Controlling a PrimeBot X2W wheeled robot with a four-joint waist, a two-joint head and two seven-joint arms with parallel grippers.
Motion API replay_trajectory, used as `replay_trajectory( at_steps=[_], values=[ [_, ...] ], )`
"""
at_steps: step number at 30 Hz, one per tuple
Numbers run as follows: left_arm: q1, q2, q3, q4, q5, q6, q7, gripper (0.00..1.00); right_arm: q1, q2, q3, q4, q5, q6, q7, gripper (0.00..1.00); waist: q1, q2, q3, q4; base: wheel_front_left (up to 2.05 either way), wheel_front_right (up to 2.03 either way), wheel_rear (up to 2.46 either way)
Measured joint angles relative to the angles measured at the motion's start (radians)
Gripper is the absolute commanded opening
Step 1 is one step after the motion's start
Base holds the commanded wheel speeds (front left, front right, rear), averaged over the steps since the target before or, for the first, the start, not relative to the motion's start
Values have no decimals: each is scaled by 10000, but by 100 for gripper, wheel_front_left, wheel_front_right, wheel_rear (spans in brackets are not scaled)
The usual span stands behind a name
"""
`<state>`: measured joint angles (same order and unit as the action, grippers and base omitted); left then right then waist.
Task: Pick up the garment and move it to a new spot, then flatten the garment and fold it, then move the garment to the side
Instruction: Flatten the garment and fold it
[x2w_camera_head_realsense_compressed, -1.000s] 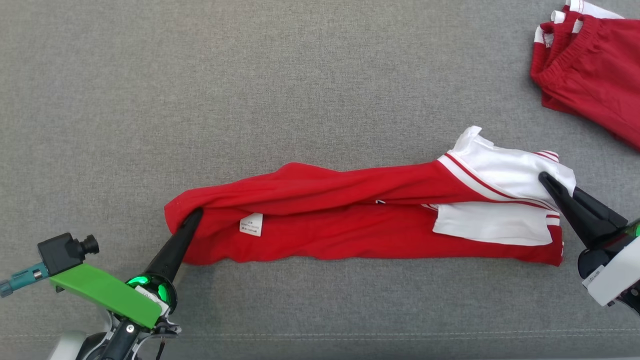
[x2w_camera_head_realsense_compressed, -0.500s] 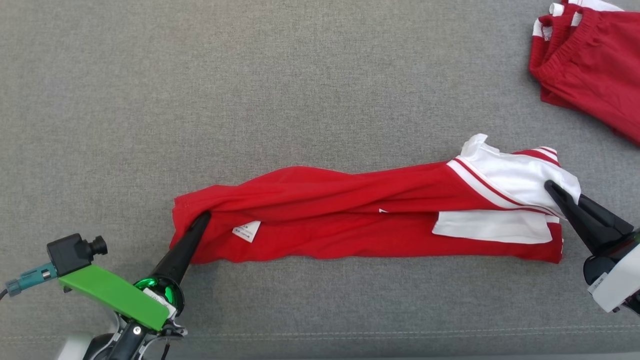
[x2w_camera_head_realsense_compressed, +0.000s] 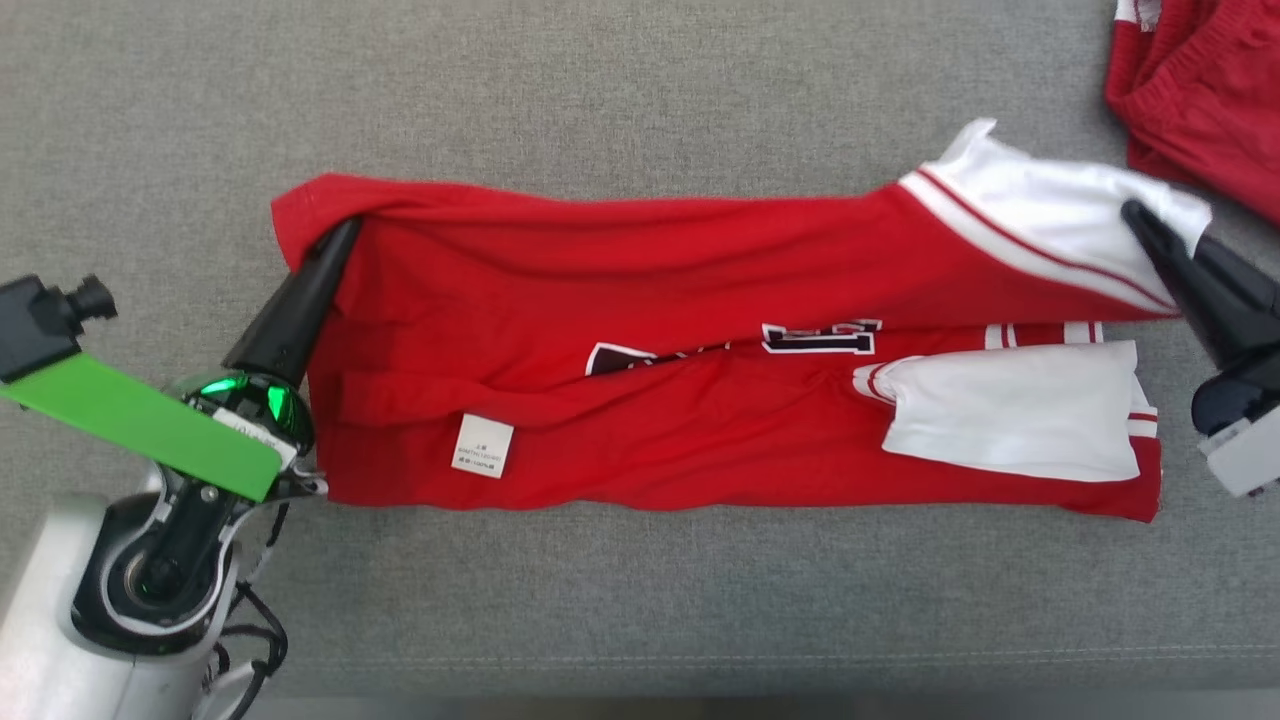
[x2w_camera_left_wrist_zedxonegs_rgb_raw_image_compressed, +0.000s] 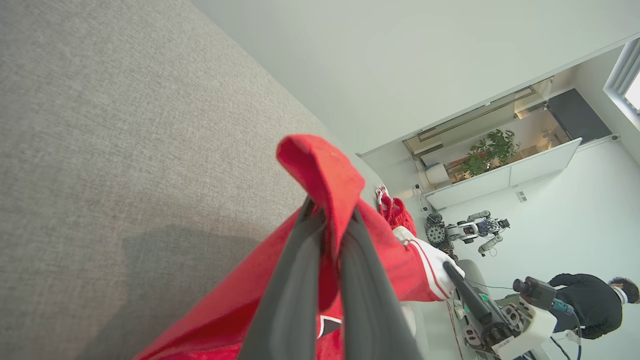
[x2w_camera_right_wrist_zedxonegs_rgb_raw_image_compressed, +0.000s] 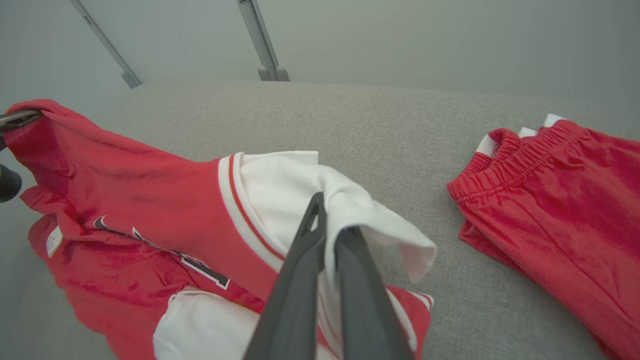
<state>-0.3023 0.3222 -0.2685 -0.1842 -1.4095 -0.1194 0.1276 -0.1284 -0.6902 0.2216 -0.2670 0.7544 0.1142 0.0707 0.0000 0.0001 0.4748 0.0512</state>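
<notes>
Jersey: You have a red jersey (x2w_camera_head_realsense_compressed: 700, 300) with white sleeves and black-and-white lettering, stretched sideways across the grey upholstered surface (x2w_camera_head_realsense_compressed: 600, 90) in the head view.
Jersey top edge: It runs taut from one claw to the other and is raised off the fabric below it. The lower part hangs down to the surface, where its bottom edge rests.
Left gripper (x2w_camera_head_realsense_compressed: 342, 235): Your left claw is clamped on the red corner at the jersey's left end. In the left wrist view the cloth is pinched between the two dark fingers (x2w_camera_left_wrist_zedxonegs_rgb_raw_image_compressed: 295, 280), and a fold of red sticks up past their tips.
Right gripper (x2w_camera_head_realsense_compressed: 1135, 215): Your right claw is closed on the upper white sleeve at the jersey's right end. In the right wrist view the white cloth drapes over and past the fingertips (x2w_camera_right_wrist_zedxonegs_rgb_raw_image_compressed: 314, 215).
Jersey to claws: The whole garment lies between your two grippers, each holding an upper end corner.
Lower sleeve (x2w_camera_head_realsense_compressed: 1010, 420): The second white sleeve lies folded on the red body, below your right claw and apart from it.
Care label (x2w_camera_head_realsense_compressed: 482, 446): A white tag shows on the lower left of the red body, below the left claw's fingers.
Red shorts (x2w_camera_head_realsense_compressed: 1200, 100): They lie at the far right corner of the surface, near the right claw but apart from the jersey.
Background: In the left wrist view you can see a person in dark clothes (x2w_camera_left_wrist_zedxonegs_rgb_raw_image_compressed: 590, 305) at the lower right.
</notes>
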Motion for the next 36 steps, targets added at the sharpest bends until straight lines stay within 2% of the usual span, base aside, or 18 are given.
replay_trajectory(
  at_steps=[9, 15, 19, 21, 22, 23, 24, 25, 36],
  values=[
    [-1809, -33, -38, 589, 33, 387, 424, 0, -2245, 159, -157, 207, 50, 2, 198, 0, 0, 0, 849, 90, 0, 0, 0],
    [-2364, -178, -111, 1494, 90, 499, 491, 0, -3200, 401, 219, 665, 90, 2, 376, 0, 0, 0, 1403, 191, 0, 0, 0],
    [-2528, -318, -211, 1990, 113, 502, 520, 6, -3456, 462, 395, 999, 90, 4, 462, 0, 0, 0, 1661, 301, 0, 0, 0],
    [-2836, -445, -205, 2209, 134, 485, 502, 17, -3634, 489, 477, 1277, 90, 15, 477, 0, 0, 0, 1797, 399, 0, 0, 0],
    [-2915, -476, -197, 2322, 136, 430, 428, 34, -3684, 508, 535, 1384, 82, 25, 477, 0, 0, 0, 1828, 428, 0, 0, 0],
    [-2977, -497, -203, 2410, 136, 399, 418, 45, -3741, 543, 589, 1490, 61, 33, 477, 0, 0, 0, 1853, 454, 0, 0, 0],
    [-3004, -527, -207, 2474, 136, 389, 416, 83, -3781, 564, 631, 1561, 29, 40, 479, 0, 0, 0, 1870, 473, 0, 0, 0],
    [-3033, -554, -209, 2539, 138, 385, 416, 100, -3812, 575, 673, 1628, 21, 71, 479, 0, 0, 0, 1880, 484, 0, 0, 0],
    [-3754, -627, -284, 3448, 244, 224, 395, 100, -4236, 660, 1045, 2178, 12, 88, 493, 0, 0, 0, 1866, 453, 0, 0, 0]
  ],
)
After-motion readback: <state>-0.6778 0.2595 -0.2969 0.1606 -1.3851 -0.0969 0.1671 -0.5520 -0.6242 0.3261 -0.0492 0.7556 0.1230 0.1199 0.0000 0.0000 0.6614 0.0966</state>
